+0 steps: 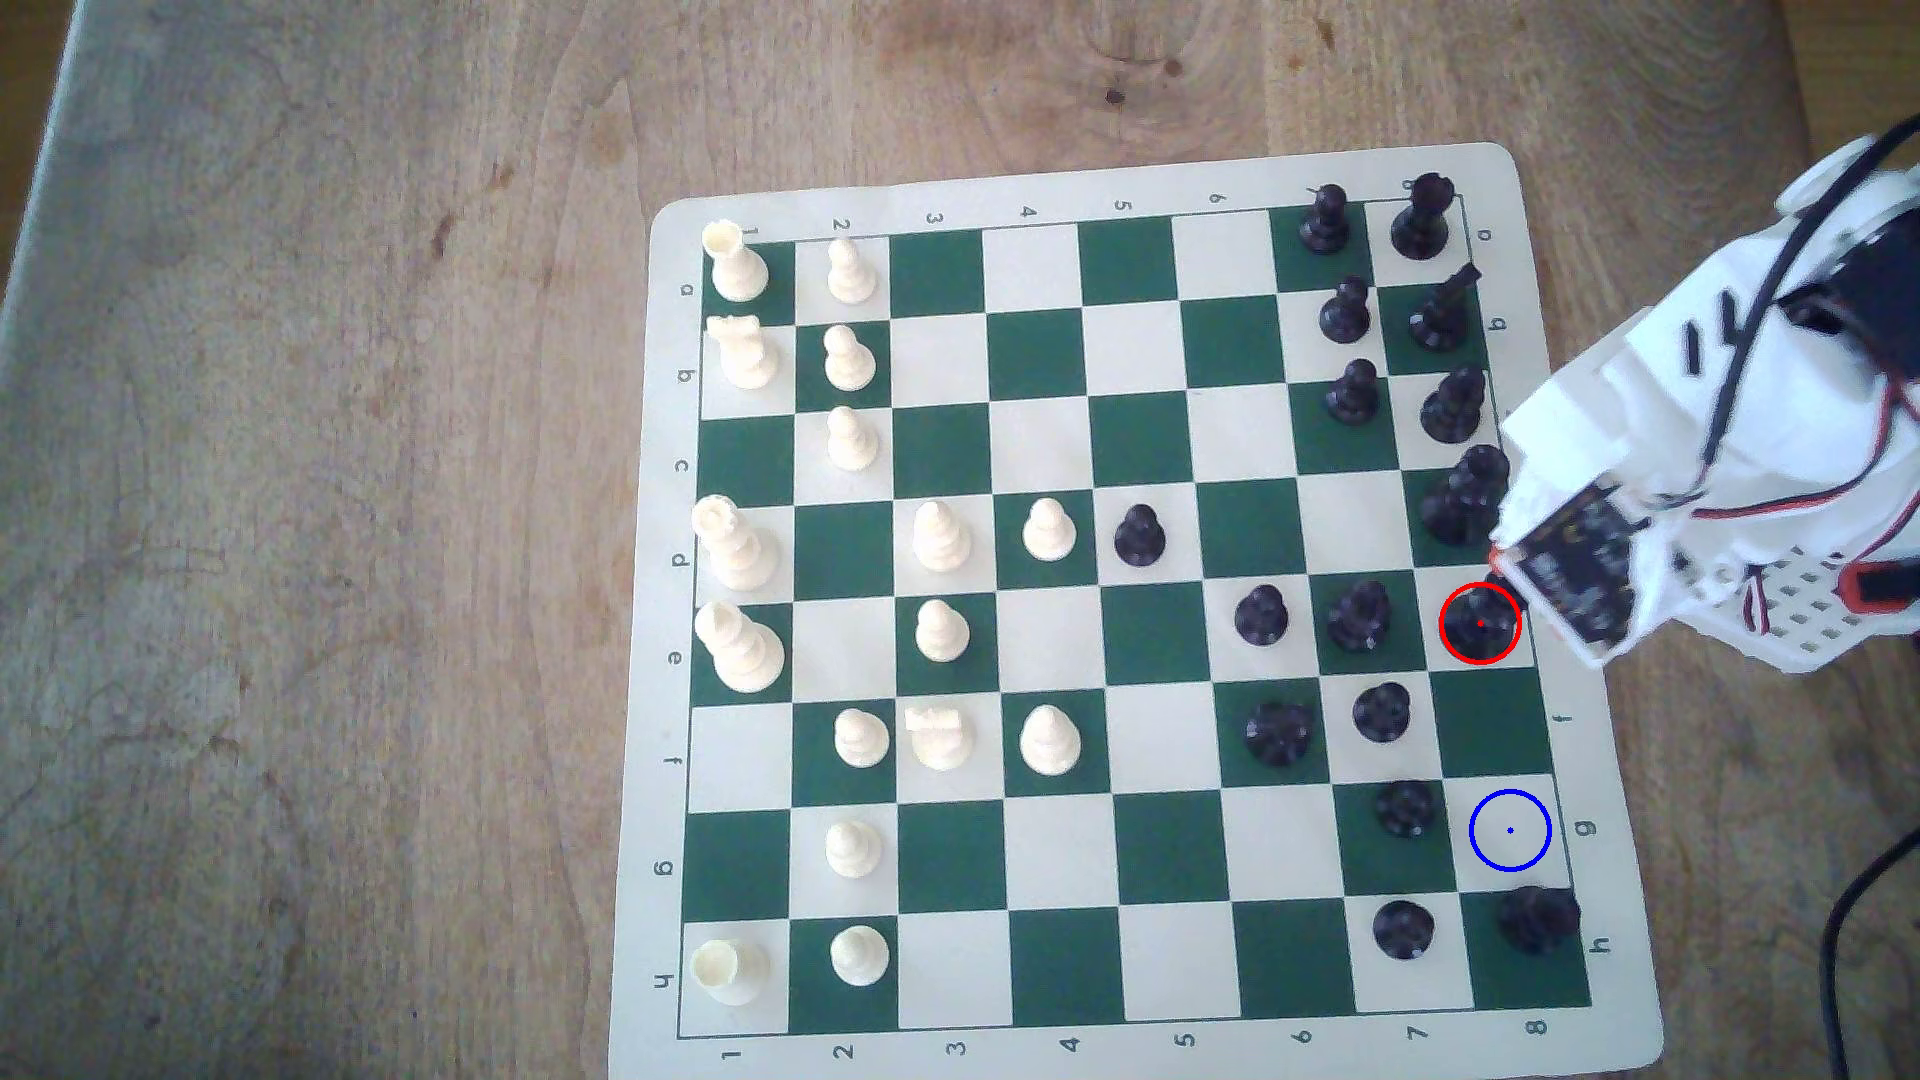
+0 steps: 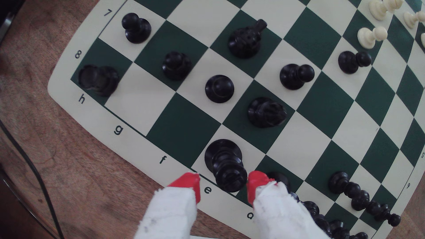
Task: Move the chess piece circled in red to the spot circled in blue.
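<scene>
The scuffed wooden table (image 1: 312, 519) carries a cream-bordered vinyl chessboard (image 1: 1600, 665) of green and cream squares. My white arm (image 1: 1714, 436) hangs over its edge on the exterior view's right. The tall black plastic chess piece (image 2: 226, 166) stands on the red-ringed e8 square at that edge. My gripper (image 2: 223, 183) is spread open, red-tipped fingers (image 2: 190, 182) flanking its knobbed top without touching. The blue-ringed cream spot (image 1: 1510, 830), g8, lies bare; green f8 between is free.
</scene>
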Motion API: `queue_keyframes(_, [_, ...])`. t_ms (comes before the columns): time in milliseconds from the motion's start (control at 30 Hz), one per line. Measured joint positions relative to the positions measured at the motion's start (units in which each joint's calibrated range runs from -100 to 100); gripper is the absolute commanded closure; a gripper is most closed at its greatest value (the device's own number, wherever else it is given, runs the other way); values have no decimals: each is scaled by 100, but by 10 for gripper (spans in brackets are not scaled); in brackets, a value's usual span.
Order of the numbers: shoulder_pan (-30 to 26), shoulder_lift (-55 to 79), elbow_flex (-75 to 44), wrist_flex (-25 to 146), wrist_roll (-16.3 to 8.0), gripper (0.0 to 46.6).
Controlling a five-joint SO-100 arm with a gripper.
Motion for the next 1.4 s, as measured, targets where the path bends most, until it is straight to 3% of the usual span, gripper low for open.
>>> queue_keyframes(300, [435,394,389,-343,142,347])
queue_keyframes(1200, [310,754,994,-837,147,363])
queue_keyframes(1300, [310,746,994,-837,147,371])
queue_keyframes(1400, [310,746,994,-837,147,408])
